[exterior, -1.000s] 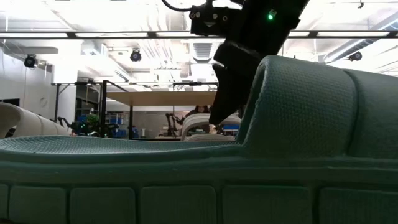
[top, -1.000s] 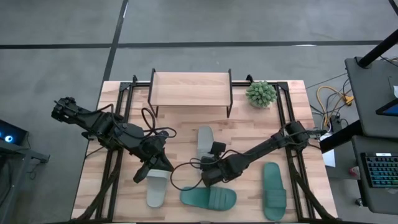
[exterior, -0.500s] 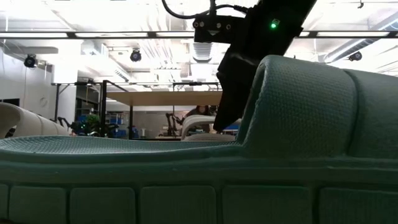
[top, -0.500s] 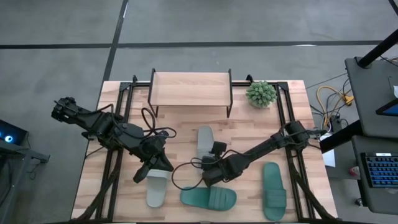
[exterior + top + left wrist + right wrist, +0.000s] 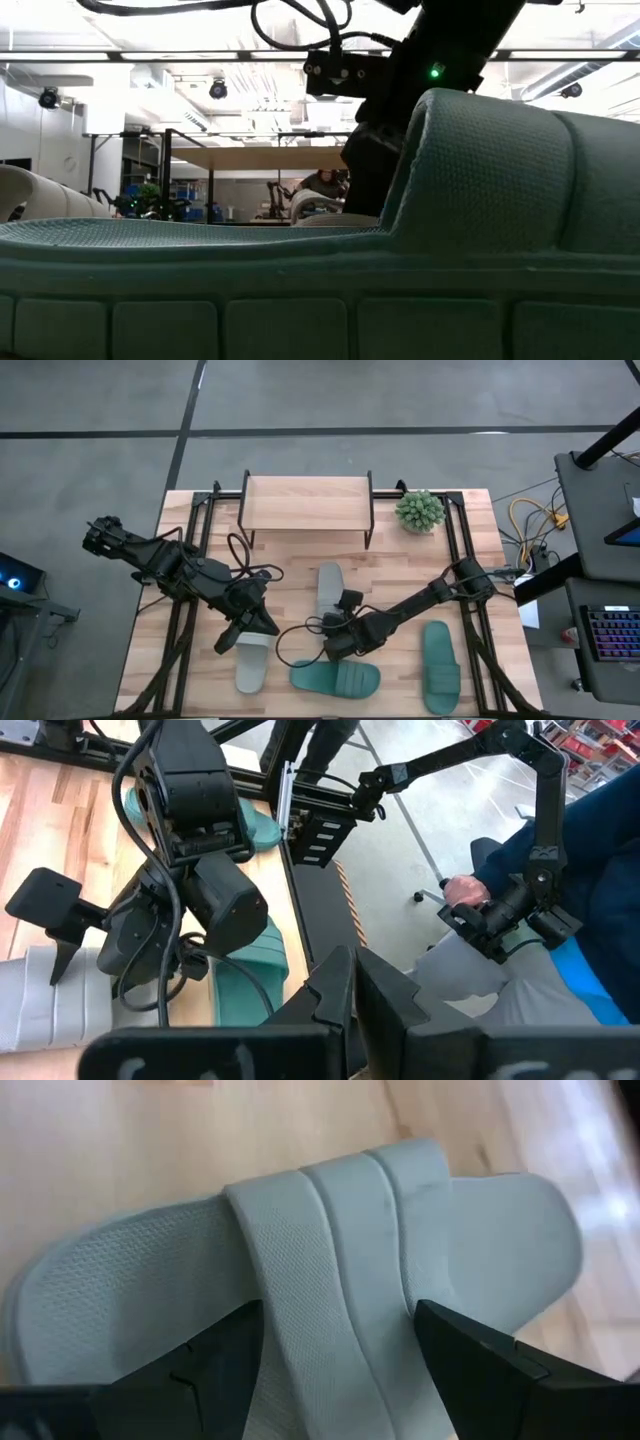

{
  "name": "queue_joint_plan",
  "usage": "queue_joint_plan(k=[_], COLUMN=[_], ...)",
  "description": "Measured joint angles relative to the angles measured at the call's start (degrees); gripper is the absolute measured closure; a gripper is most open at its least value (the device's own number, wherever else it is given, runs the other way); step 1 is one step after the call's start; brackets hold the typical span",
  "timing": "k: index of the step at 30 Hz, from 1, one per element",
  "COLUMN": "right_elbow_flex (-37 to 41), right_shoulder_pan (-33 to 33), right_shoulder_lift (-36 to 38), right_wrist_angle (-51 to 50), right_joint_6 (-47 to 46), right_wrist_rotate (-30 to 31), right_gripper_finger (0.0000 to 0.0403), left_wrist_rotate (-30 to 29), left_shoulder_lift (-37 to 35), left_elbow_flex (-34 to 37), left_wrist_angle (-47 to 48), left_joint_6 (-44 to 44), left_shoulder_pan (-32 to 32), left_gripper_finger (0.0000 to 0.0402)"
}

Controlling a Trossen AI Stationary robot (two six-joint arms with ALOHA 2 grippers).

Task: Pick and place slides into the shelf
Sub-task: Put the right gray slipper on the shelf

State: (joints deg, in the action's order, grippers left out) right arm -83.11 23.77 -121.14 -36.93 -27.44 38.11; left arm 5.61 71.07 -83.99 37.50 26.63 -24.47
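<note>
A teal slide [image 5: 336,678] lies flat near the table's front edge, and it fills the low view [image 5: 300,270]. My right gripper [image 5: 331,649] is open just above the pale slide mid-table. Its fingers stand on either side of that slide's ribbed strap. A second teal slide [image 5: 440,665] lies at the front right. One pale slide [image 5: 328,588] lies mid-table, another [image 5: 252,662] at the front left. My left gripper [image 5: 230,642] is shut and empty over that one. The shelf [image 5: 305,500] stands at the far edge, its top bare.
A small potted plant [image 5: 419,510] stands to the right of the shelf. Black frame rails [image 5: 190,610] run along both table sides. A seated person [image 5: 540,940] shows beyond the table's edge in the left wrist view.
My right gripper has gone down toward the mid-table pale slide's strap, and its fingers stay apart. The slides and my left arm have kept still.
</note>
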Motion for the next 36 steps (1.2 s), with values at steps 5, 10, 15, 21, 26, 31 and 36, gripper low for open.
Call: queue_joint_plan(k=[5, 10, 15, 21, 26, 31, 36], right_elbow_flex=[0.1, 0.1, 0.1, 0.1, 0.1, 0.1, 0.0], right_shoulder_pan=[-0.2, -0.2, -0.2, -0.5, -0.6, -0.7, -0.8], right_shoulder_lift=[-0.1, -0.1, -0.1, -0.1, -0.1, -0.1, -0.1], right_wrist_angle=[-0.5, -0.3, -0.2, 0.1, 0.0, 0.0, 0.0], right_joint_6=[0.2, 0.3, 0.1, -2.1, -3.1, -2.1, -1.9], right_wrist_rotate=[2.5, 2.7, 3.2, 3.8, 4.0, 4.0, 3.1], right_gripper_finger=[0.0166, 0.018, 0.0182, 0.0182, 0.019, 0.0243, 0.0332], left_wrist_rotate=[0.0, 0.0, 0.0, 0.0, 0.0, 0.0, 0.0], left_shoulder_lift=[0.0, 0.0, 0.0, 0.0, 0.0, 0.0, 0.0], left_elbow_flex=[0.0, 0.0, 0.0, 0.0, 0.0, 0.0, 0.0], left_wrist_angle=[0.0, -0.1, -0.1, -0.1, -0.1, -0.1, -0.1], left_joint_6=[0.0, 0.0, 0.0, 0.0, 0.0, 0.1, 0.1], left_shoulder_pan=[0.0, 0.0, 0.0, 0.0, 0.0, 0.0, 0.0], left_gripper_finger=[0.0402, 0.0402, 0.0402, 0.0402, 0.0402, 0.0402, 0.0402])
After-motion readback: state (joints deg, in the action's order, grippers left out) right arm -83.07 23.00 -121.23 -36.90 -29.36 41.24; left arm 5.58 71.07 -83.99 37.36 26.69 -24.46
